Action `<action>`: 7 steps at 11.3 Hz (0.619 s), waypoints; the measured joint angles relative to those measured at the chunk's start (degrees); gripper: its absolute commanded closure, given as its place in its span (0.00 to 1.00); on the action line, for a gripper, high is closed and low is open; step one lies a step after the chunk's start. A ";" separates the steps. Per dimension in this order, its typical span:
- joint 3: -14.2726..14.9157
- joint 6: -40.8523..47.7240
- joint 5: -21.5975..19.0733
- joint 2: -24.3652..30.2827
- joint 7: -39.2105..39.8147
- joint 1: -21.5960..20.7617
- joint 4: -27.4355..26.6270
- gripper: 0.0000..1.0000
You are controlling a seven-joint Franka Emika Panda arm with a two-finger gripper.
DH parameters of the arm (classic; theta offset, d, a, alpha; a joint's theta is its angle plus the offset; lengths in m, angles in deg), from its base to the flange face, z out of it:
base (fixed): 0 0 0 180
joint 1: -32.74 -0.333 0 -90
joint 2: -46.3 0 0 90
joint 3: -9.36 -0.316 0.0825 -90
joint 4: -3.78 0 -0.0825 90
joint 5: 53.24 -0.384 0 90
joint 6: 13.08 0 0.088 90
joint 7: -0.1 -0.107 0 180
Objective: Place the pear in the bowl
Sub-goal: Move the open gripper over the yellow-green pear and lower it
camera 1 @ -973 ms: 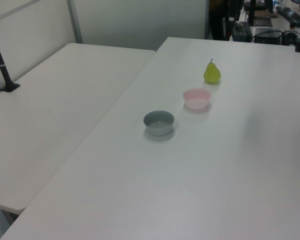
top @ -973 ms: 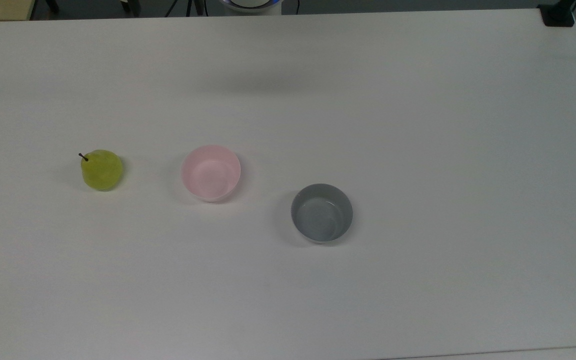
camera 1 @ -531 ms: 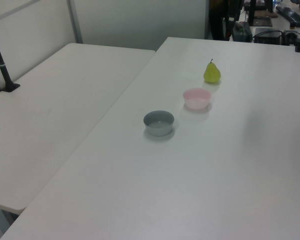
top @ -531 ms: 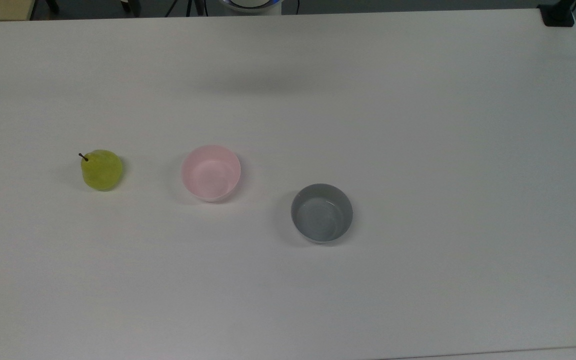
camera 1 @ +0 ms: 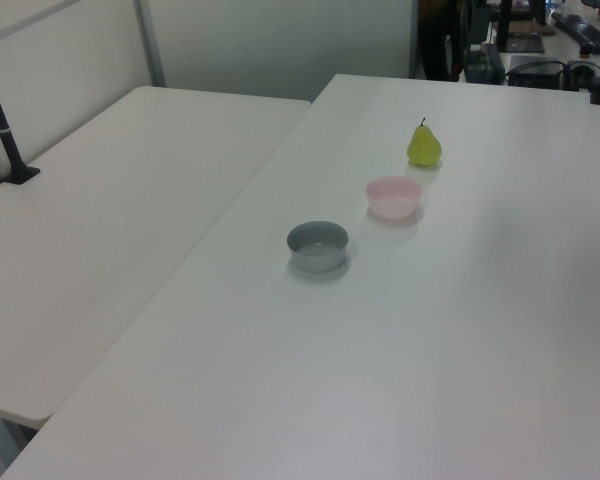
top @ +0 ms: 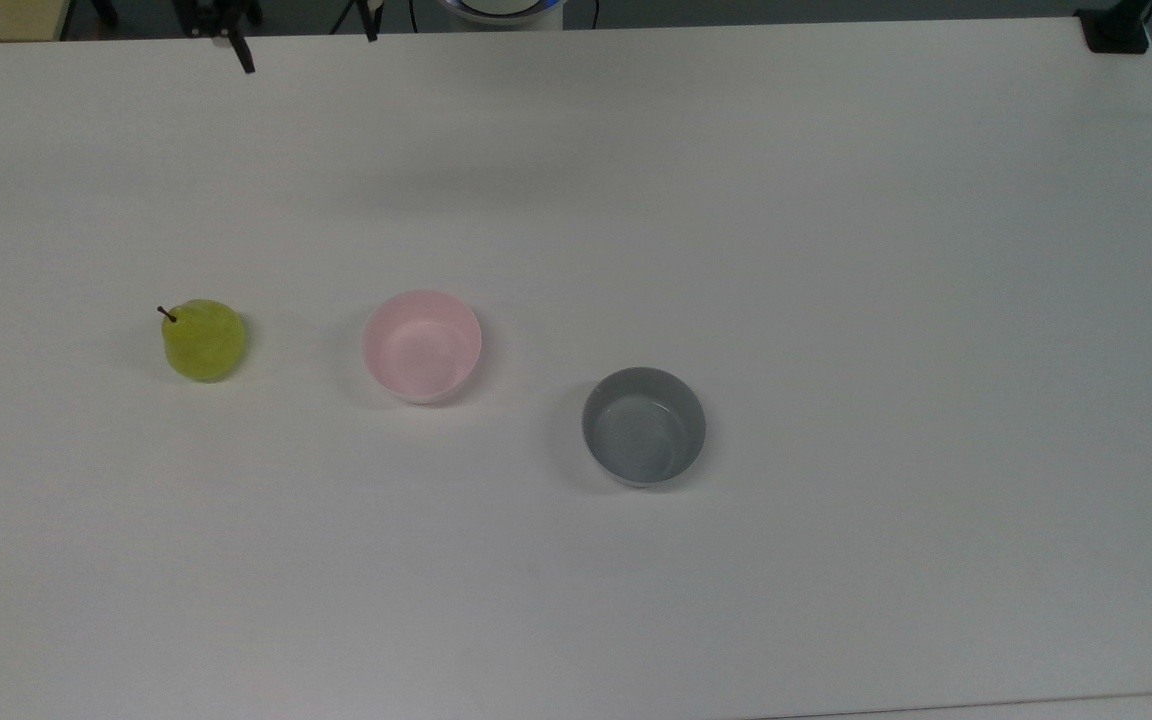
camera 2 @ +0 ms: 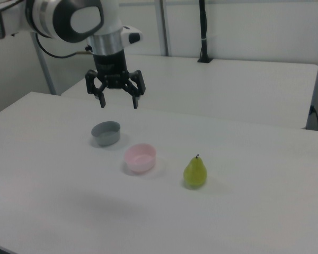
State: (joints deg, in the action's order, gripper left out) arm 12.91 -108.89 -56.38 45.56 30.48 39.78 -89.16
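Note:
The yellow-green pear (top: 203, 340) stands upright on the white table, at the top view's left; it is also in the left view (camera 1: 424, 146) and the right view (camera 2: 195, 172). The pink bowl (top: 422, 346) sits just beside it (camera 1: 394, 197) (camera 2: 140, 157), with nothing inside. My gripper (camera 2: 118, 103) hangs open and holds nothing, high above the table, nearer the camera than the grey bowl in the right view. Its dark fingertips (top: 246, 62) poke in at the top view's upper edge, far from the pear.
A grey bowl (top: 644, 426) of like size stands past the pink bowl from the pear (camera 1: 318, 245) (camera 2: 106, 133). A second white table (camera 1: 110, 220) adjoins at the left view's left. A black clamp (top: 1116, 30) sits on the top view's upper right corner.
The gripper's fingertips have come into the top view's upper edge, and the arm's faint shadow on the table has shifted. Pear and both bowls have not moved.

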 measured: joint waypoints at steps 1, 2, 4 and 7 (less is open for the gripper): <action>0.00 -0.69 0.66 -1.38 0.56 0.40 0.22 0.00; 0.00 -1.26 1.79 -3.05 0.65 0.60 0.78 0.00; 0.01 -6.89 2.94 -6.53 0.68 1.25 1.41 0.00; 0.25 -16.21 3.13 -11.68 0.69 3.47 1.56 0.00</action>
State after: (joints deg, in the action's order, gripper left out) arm 13.16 -125.11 -53.25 33.88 31.17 43.26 -87.60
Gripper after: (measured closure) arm 0.000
